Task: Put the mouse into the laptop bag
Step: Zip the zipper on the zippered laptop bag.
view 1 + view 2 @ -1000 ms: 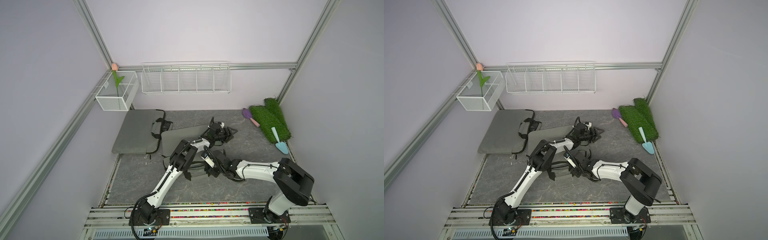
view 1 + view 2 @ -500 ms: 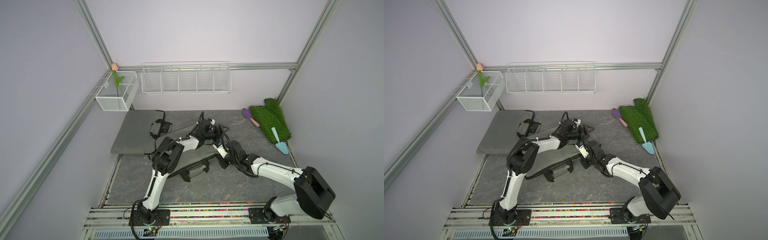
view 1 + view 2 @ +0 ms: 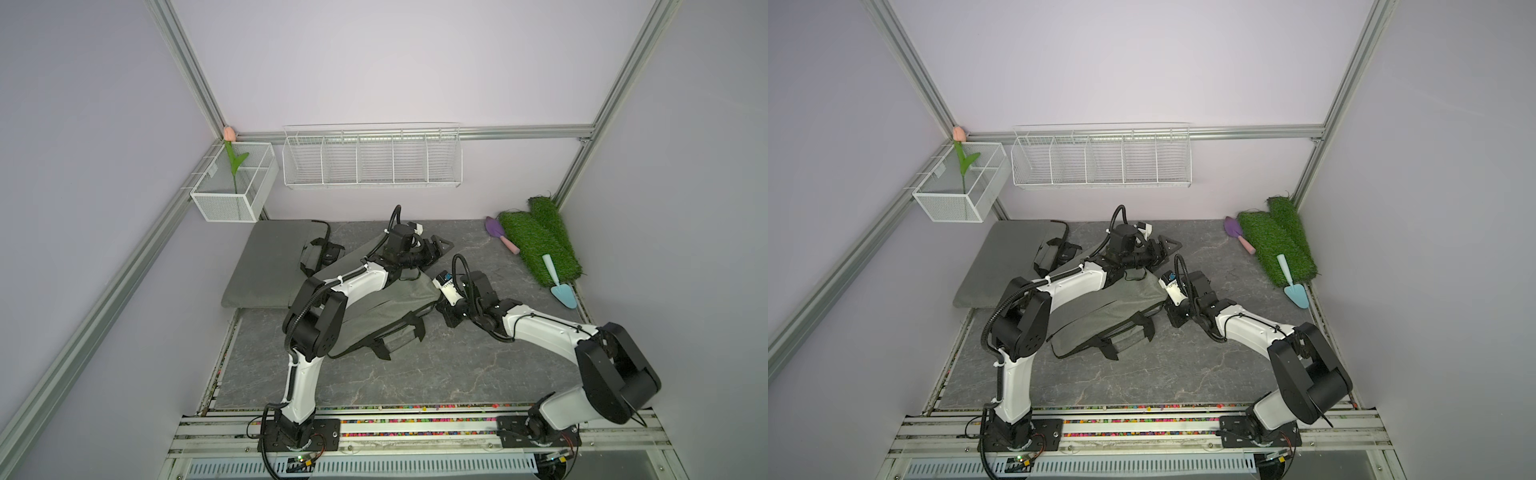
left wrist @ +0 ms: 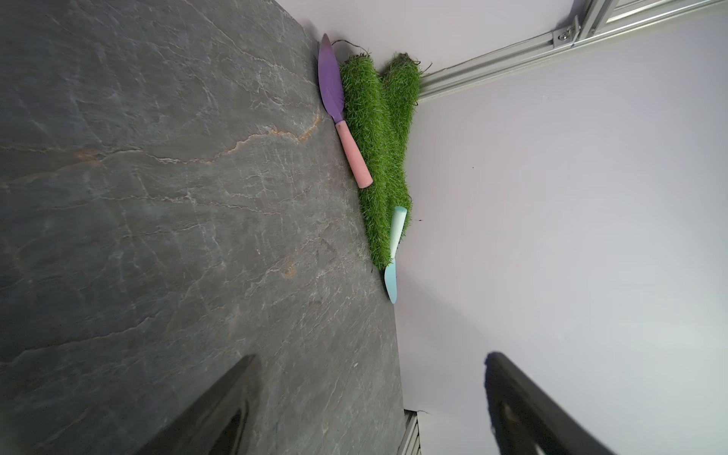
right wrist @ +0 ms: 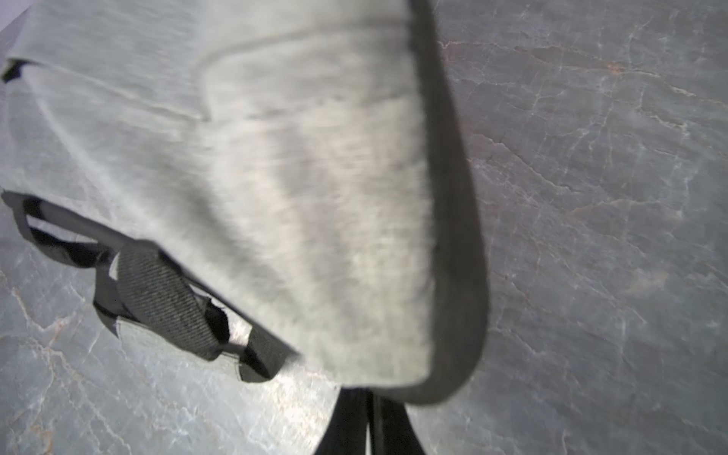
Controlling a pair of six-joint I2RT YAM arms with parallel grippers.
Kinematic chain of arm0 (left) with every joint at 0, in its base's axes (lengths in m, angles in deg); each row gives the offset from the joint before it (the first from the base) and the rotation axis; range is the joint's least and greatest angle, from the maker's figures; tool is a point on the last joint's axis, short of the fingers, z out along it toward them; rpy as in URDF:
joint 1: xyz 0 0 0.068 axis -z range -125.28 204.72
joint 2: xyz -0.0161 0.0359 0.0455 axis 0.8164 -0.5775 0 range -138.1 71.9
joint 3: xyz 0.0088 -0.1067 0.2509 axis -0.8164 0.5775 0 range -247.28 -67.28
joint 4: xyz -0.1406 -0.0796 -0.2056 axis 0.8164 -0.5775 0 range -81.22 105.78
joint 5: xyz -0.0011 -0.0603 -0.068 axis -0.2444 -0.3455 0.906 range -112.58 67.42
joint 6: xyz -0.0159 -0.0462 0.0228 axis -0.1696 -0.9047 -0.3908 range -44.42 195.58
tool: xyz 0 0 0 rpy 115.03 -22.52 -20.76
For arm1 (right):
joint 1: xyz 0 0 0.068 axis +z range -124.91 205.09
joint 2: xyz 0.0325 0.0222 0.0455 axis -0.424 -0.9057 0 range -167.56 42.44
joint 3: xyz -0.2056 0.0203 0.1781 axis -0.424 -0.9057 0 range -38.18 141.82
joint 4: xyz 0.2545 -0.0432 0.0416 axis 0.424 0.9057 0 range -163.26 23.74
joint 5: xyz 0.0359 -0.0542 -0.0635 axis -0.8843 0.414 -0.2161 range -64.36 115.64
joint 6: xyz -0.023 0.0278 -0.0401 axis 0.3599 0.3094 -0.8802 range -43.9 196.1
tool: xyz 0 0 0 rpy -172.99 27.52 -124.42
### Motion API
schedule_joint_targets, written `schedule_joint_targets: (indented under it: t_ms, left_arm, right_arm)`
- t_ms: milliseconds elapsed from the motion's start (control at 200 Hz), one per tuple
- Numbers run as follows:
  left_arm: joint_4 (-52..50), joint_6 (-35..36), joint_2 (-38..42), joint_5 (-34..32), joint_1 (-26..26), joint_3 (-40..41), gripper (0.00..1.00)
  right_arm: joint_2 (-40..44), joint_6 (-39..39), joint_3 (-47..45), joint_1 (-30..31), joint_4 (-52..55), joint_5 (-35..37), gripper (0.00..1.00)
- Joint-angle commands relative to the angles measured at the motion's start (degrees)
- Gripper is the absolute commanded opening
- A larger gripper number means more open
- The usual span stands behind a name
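**A:** Where's everything sitting right now? Is the mouse showing anywhere?

**B:** Nope, I'm not making out the mouse in any view. The laptop bag (image 3: 386,307) is lying on the table (image 3: 415,374) between the two arms, gray with black straps.

**A:** And the right fingers?

**B:** The right fingers (image 5: 348,427) are pressing together, fully closed. The bag's dark-trimmed corner is sitting right over their tips. I can't tell if they're pinching the trim or just touching it.

**A:** Left side?

**B:** The left fingers (image 4: 205,425) are standing wide apart, holding nothing, just beyond the bag's far end. Well ahead of them the grass rolls (image 4: 370,138) are lying against the wall, with a purple trowel (image 4: 329,82) and a blue trowel (image 4: 392,275) touching them.
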Motion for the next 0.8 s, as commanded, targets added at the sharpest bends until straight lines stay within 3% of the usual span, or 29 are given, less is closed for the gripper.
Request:
schedule_joint_targets:
  t_ms: [0,135,215,270,390,440,495,550,570,690,795]
  left_arm:
    - [-9.46,1.3,2.37,-0.42,-3.5,-2.17,0.99]
    - [-11.91,2.28,3.08,-1.78,-3.75,-7.4,0.99]
    - [-5.45,0.21,0.95,2.67,-4.4,-10.51,1.0]
    - [-5.07,-2.42,-0.57,2.05,-5.05,-11.62,0.99]
    - [14.53,-8.25,-3.03,1.48,-5.34,-6.9,1.0]
    - [21.79,-13.23,-7.19,3.31,-5.59,-7.99,0.87]
    - [19.32,-16.26,-11.65,5.31,-5.7,-12.91,0.72]
    - [14.96,-15.2,-12.9,5.33,-5.47,-15.06,0.45]
    - [14.17,-14.2,-12.43,4.53,-5.31,-14.61,0.4]
    - [7.99,-7.15,-6.41,0.79,-4.69,-10.35,0.43]
    - [3.2,-5.89,-1.64,1.09,-4.56,-4.44,0.46]
  right_arm:
    - [-2.71,0.66,1.93,-3.24,0.72,7.13,0.07]
    - [-2.47,1.59,1.65,-3.24,-0.3,5.83,0.07]
    - [-2.15,1.03,0.7,-2.16,-1.27,5.74,0.07]
    - [-2.25,1.06,0.02,-1.5,-1.98,5.97,0.07]
    - [-3.29,1.86,-0.3,-0.77,-3.09,4.26,0.07]
    - [-3.57,1.57,-0.21,0.63,-3.59,4.02,0.07]
    - [-3.85,1.5,0.11,2.34,-3.29,5.78,0.06]
    - [-4.24,1.65,0.49,2.95,-3.28,5.69,0.07]
    - [-4.37,1.73,0.54,2.98,-3.34,5.46,0.07]
    - [-5.04,2.26,1.46,2.68,-2.26,6.34,0.07]
    - [-4.33,3.0,1.63,1.55,-1.89,6.33,0.06]
